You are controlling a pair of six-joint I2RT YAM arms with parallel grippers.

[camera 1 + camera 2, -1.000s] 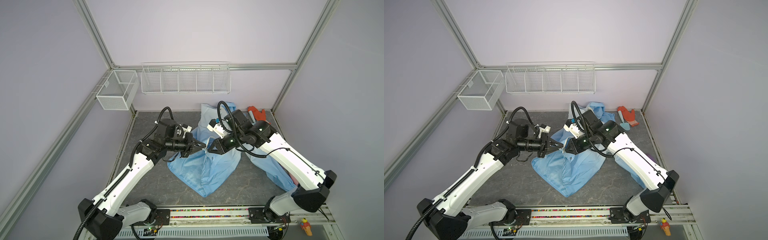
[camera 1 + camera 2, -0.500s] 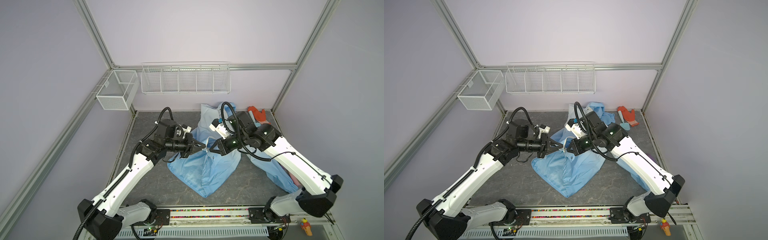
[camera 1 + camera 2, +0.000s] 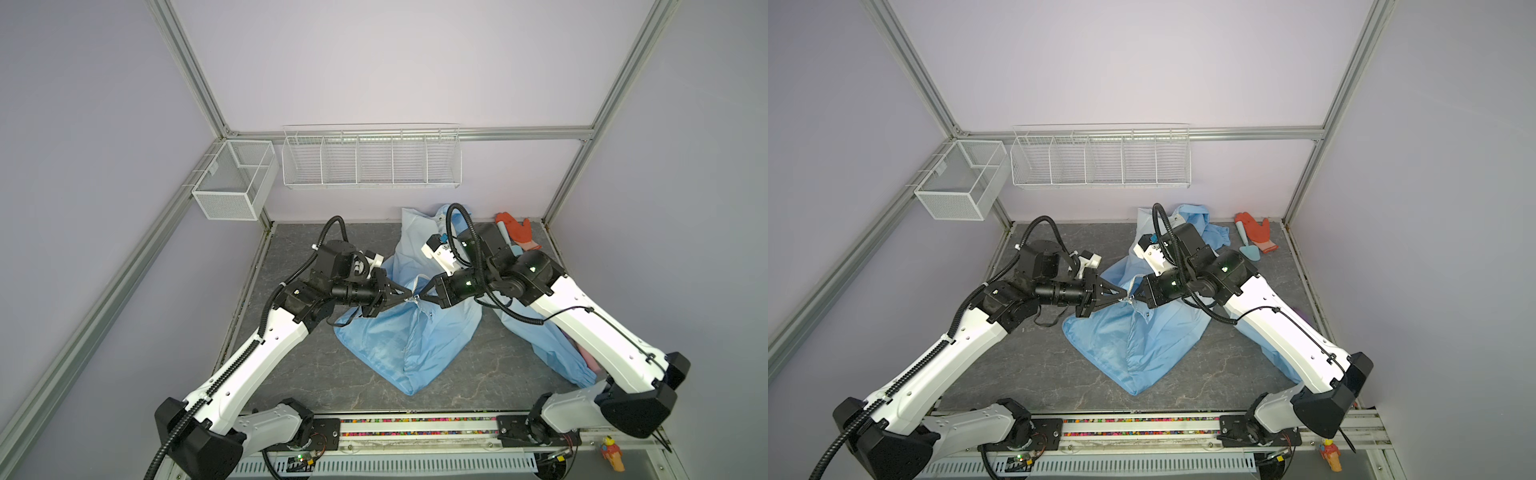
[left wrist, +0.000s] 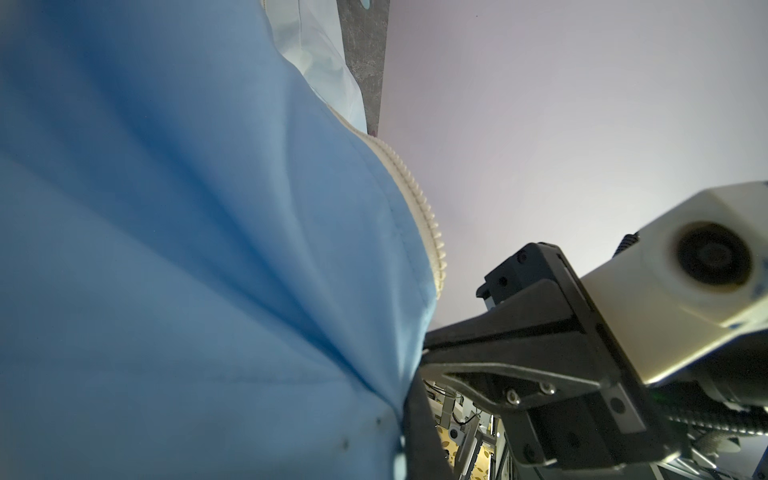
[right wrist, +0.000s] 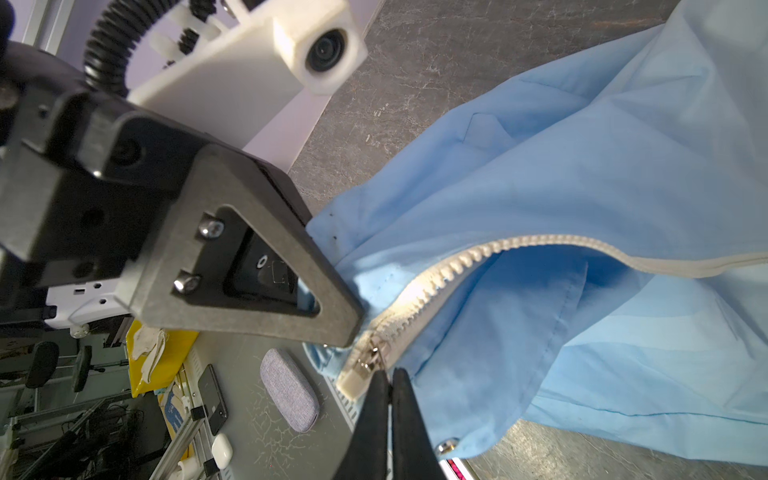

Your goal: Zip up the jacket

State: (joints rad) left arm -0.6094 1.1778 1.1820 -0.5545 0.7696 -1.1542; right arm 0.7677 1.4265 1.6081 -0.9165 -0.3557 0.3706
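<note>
The light-blue jacket lies crumpled on the grey table, its middle lifted where both grippers meet. My left gripper comes in from the left, shut on the jacket's fabric beside the white zipper. One of its fingers shows against the cloth. My right gripper faces it, shut at the slider. The metal pull runs in between its tips. Above the slider the zipper's two rows stand apart.
An orange glove and a small blue tool lie at the back right. One jacket sleeve trails under the right arm. Two white wire baskets hang on the back and left frames. The arms' rail runs along the front.
My right gripper's jaws have closed at the slider and that arm's elbow has swung outward to the right. The left gripper has stayed where it was, with the fabric in it.
</note>
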